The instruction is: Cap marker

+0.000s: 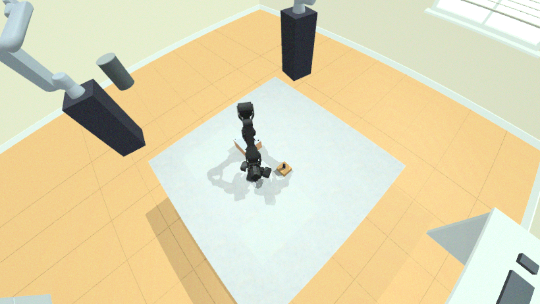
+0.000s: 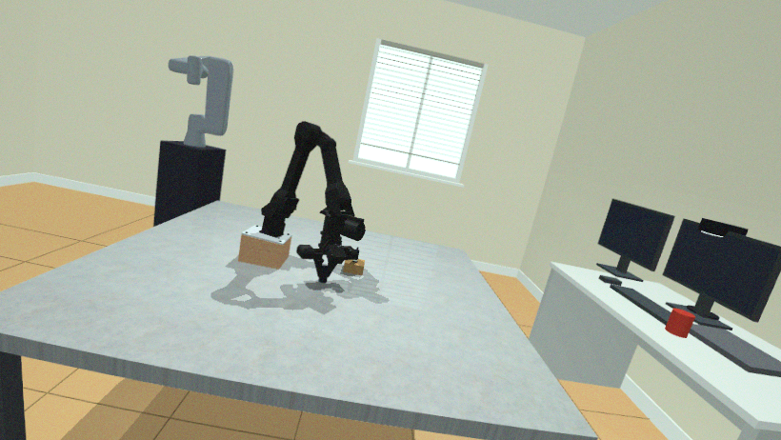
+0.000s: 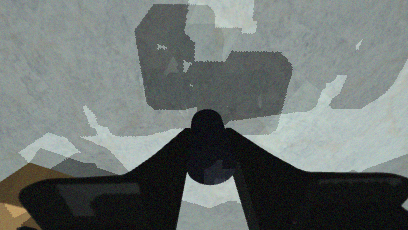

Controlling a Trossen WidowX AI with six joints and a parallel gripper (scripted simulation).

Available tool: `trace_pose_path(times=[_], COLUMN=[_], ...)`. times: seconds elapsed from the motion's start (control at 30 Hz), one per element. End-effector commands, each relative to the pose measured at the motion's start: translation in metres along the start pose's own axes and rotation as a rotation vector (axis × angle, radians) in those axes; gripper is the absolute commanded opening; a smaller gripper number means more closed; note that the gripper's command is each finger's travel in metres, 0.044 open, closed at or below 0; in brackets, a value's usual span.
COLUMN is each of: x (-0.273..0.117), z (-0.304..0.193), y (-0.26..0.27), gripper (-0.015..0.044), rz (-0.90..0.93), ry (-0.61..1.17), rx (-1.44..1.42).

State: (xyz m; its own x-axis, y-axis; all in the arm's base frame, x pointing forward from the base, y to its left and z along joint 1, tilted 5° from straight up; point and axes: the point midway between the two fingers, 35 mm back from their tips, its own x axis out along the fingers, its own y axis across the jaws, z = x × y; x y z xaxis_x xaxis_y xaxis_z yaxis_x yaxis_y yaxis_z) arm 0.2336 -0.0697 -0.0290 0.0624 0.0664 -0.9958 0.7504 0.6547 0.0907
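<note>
Black cap [image 3: 207, 150], tan holder block [image 1: 284, 168]

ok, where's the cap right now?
The cap sits clamped in the jaws of the gripper, centre of the wrist view. In the exterior view it's low over the table, just left of the holder block.
</note>
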Motion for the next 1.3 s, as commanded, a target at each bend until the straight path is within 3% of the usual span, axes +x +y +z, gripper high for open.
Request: trace_pose_path(times=[0.0,0.73,1.27], x=[-0.008,-0.058,-0.070], z=[0.002,0.000,-0.010], y=[0.001,0.001,0.044], gripper=[0.0000,0.0000,0.0000], rz=[0.001,0.001,0.001], ry=[-0.006,-0.007,-0.006], rx=[0.003,0.003,0.003])
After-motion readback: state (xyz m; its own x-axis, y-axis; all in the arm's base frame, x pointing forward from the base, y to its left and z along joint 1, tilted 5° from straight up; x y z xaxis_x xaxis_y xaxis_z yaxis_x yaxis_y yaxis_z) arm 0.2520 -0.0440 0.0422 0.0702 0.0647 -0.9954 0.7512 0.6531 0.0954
